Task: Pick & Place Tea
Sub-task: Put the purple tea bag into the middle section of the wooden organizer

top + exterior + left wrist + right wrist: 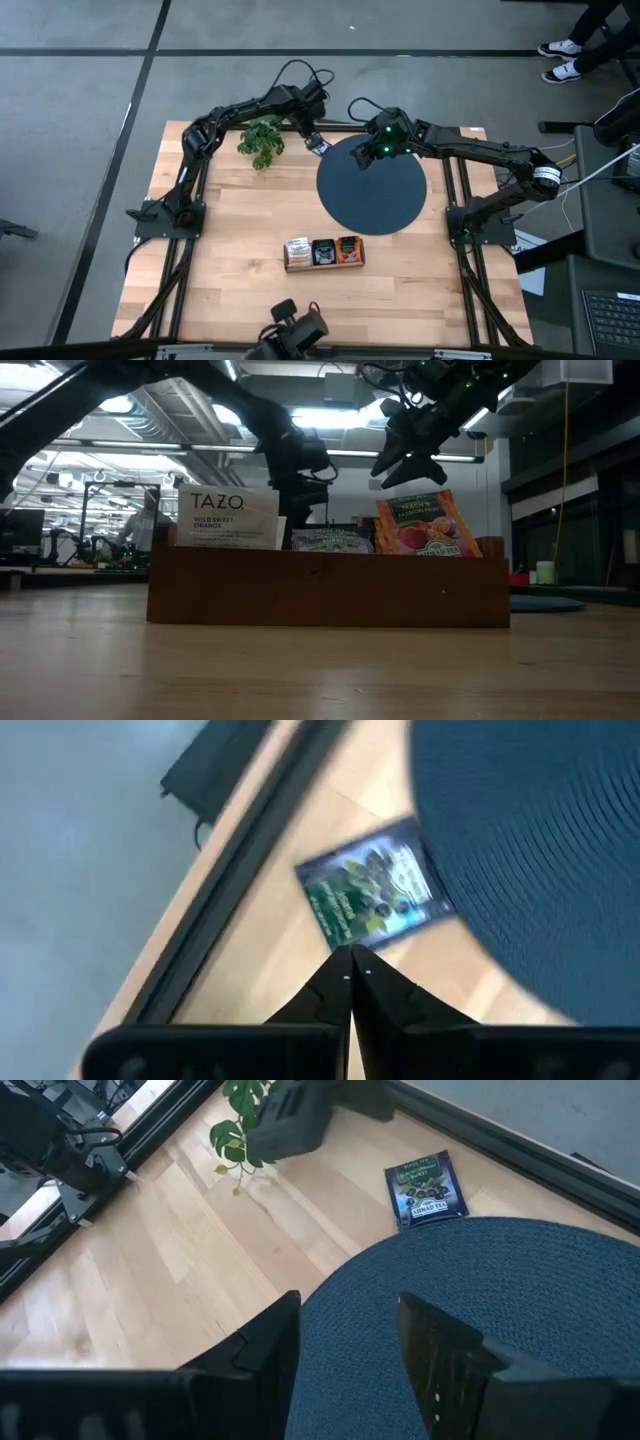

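My left pincer (350,982), pressed together, hovers over the dark tea packet (372,892) touching the mat (540,850). Descending closed would shove it aside.

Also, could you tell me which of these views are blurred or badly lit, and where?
Left wrist view: soft all over, the dark tea packet smeared and unreadable above the shut left pincer. Low view: backlit by bright ceiling lights, arms mere silhouettes, the wooden tea box front dim. Right wrist view: sharp on the packet, though the left pincer at the top is blurred. High view: evenly lit.
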Controlling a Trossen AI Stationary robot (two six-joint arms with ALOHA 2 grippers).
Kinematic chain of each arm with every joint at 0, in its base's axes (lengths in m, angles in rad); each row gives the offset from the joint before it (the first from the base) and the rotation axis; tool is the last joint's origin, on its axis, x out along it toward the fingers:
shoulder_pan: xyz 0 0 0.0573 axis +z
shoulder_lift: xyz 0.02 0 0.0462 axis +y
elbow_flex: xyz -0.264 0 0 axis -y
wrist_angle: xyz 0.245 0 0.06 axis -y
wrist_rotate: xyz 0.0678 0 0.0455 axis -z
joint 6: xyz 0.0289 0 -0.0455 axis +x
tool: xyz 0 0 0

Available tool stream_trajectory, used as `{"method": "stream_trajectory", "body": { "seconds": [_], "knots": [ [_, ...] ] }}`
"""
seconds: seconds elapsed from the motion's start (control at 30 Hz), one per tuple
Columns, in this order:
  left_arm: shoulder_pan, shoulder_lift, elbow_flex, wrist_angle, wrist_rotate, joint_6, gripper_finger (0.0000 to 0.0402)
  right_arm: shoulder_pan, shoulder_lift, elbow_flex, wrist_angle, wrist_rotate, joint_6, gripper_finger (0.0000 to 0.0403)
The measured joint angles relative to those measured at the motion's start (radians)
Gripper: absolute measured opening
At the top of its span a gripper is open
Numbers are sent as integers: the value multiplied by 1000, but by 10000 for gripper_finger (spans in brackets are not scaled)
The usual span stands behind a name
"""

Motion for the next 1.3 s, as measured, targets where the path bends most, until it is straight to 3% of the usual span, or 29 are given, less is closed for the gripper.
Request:
{"method": "stream_trajectory", "body": {
  "seconds": [0.13,0.27,0.47,0.87,1.13,1.3],
  "knots": [
    [-9,10,24,-66,37,93,2,0,0,0,0,0,3,168],
    [-11,73,43,-156,83,78,2,0,0,0,13,0,23,168],
    [-18,168,132,-185,63,57,2,0,0,0,35,0,27,168],
    [-31,238,248,-167,84,25,2,0,0,0,34,0,28,168],
    [-22,348,355,-266,102,0,2,0,0,0,34,0,27,168],
    [-22,364,358,-312,101,3,2,0,0,0,34,0,27,168]
  ]
}}
